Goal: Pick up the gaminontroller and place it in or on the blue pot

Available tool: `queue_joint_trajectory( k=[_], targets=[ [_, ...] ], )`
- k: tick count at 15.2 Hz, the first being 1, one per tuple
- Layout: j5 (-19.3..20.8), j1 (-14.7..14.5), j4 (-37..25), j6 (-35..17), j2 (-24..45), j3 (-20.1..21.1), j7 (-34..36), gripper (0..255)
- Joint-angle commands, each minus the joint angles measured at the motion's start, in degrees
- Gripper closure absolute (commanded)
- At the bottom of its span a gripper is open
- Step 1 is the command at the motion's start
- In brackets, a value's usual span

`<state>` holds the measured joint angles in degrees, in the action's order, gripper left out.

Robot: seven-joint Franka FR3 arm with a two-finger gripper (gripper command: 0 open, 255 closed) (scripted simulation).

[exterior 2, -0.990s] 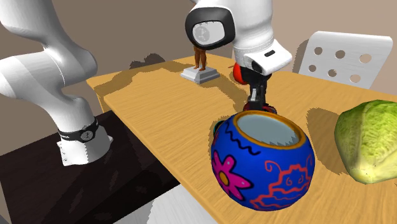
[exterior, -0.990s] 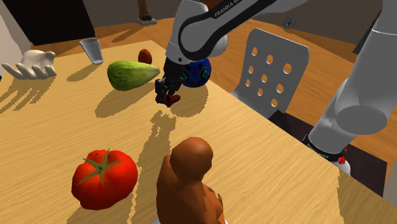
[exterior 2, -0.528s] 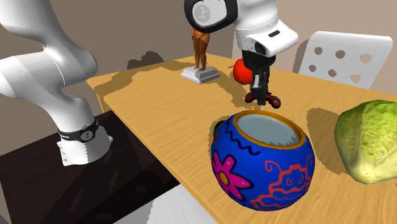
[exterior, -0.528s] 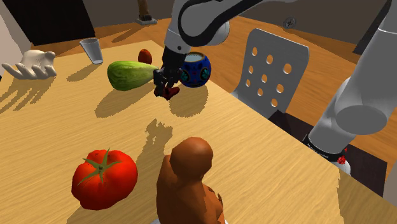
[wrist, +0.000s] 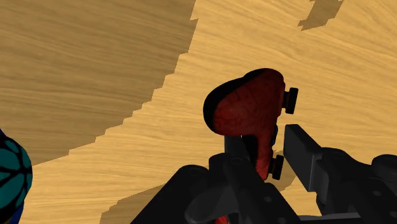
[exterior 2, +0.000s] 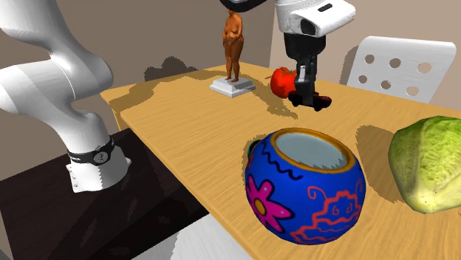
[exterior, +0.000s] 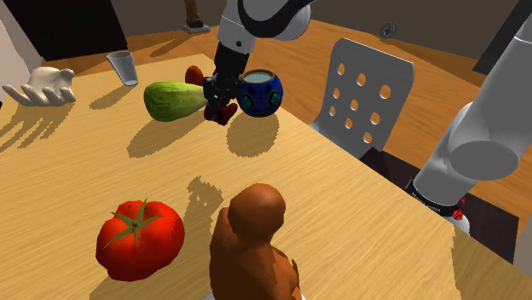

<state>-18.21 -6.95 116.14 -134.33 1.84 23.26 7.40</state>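
Above the wooden table (exterior: 77, 170) in the shoulder view, the black gripper (exterior: 219, 100) hangs clamped on the dark red game controller (exterior: 225, 114), just to the left of the blue pot (exterior: 260, 91). Whether controller and pot touch cannot be told from here. The arm hides the near end of a green vegetable (exterior: 173, 100).

Across the second exterior view, the controller (exterior 2: 312, 100) hangs clear of the tabletop, beyond the pot (exterior 2: 304, 188) and higher than its rim — whether it is over the opening is hard to judge. The gripper (exterior 2: 303, 87) covers part of a red tomato (exterior 2: 280, 80), and the vegetable (exterior 2: 432, 162) is cut off at the right edge.

Along the wrist view, the fingers (wrist: 304, 156) clasp the controller's (wrist: 247, 111) lower part — its rounded lobe and two small black knobs stick out, while the hand hides the rest. A sliver of the pot (wrist: 13, 181) shows at the edge.
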Motion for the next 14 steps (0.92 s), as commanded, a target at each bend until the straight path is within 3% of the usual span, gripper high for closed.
queue_joint_trajectory(
  k=[1, 14],
  targets=[
    [0.1, 0.1, -0.9, 1.4, -0.5, -0.1, 0.3, 255],
    [1.1, 0.5, -8.5, 10.8, -2.7, -0.5, 2.6, 255]
  ],
)
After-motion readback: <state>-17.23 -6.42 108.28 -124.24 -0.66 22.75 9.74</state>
